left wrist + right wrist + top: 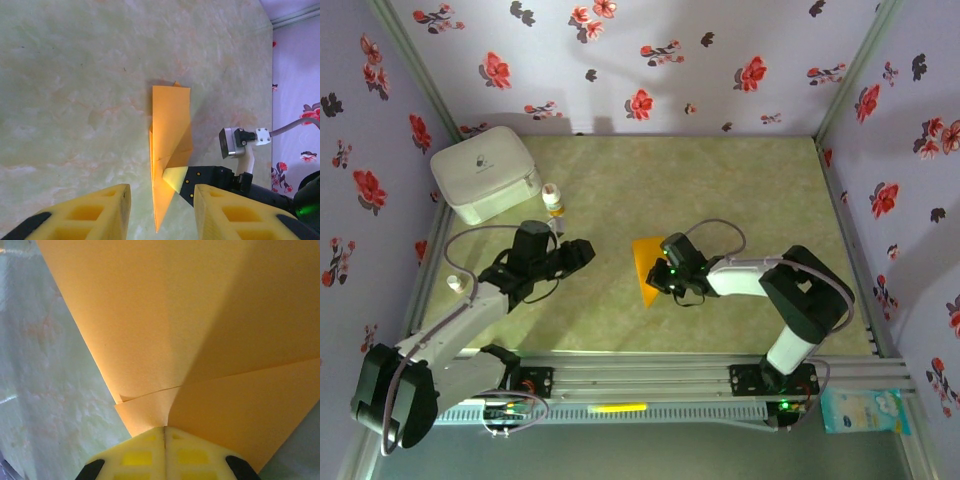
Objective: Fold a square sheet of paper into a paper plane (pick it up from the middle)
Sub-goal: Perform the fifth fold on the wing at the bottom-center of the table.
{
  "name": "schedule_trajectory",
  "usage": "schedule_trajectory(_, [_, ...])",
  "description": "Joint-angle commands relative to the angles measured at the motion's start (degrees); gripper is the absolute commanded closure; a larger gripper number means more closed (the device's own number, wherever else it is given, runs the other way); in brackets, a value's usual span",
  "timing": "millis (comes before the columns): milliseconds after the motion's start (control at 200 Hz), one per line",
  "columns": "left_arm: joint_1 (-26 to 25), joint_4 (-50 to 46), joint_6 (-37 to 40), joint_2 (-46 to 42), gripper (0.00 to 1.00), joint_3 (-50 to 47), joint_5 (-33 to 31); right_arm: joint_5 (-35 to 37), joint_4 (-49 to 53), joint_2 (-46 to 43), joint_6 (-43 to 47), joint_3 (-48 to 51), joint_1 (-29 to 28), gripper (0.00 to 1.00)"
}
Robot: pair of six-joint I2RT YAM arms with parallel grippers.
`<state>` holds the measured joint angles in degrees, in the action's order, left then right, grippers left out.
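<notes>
Thin bright orange paper sheet (645,262), already a layered tapering wedge, lies mid surface (740,190). Right tool (164,432) closed tight, pinching its edge. Left tool (582,253) part-open, empty, nearby. Roughly midway; wing folds likely remain.

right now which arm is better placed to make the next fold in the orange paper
Right, probably: the right claw is shut on the orange paper, while the left claw hangs open, short of it.
</notes>
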<state>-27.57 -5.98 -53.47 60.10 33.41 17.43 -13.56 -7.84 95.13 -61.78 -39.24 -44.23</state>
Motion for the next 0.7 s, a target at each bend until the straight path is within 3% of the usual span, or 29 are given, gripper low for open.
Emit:
schedule_trajectory(0, [-0.7, 1.54, 0.78, 1.44, 0.63, 2.0, 1.16, 2.26, 7.22, 1.42, -0.82, 3.21, -0.81, 0.94])
schedule_trajectory(355, [-7.22, 4.45, 0.45, 16.93, 0.7, 11.44, 1.46, 1.04, 3.69, 0.25, -1.1, 4.4, -0.79, 0.94])
schedule_trajectory(695, [-11.04, 10.92, -3.48, 37.73, 0.89, 22.4, 5.18, 0.81, 1.48, 0.32, -2.34, 5.18, -0.85, 0.93])
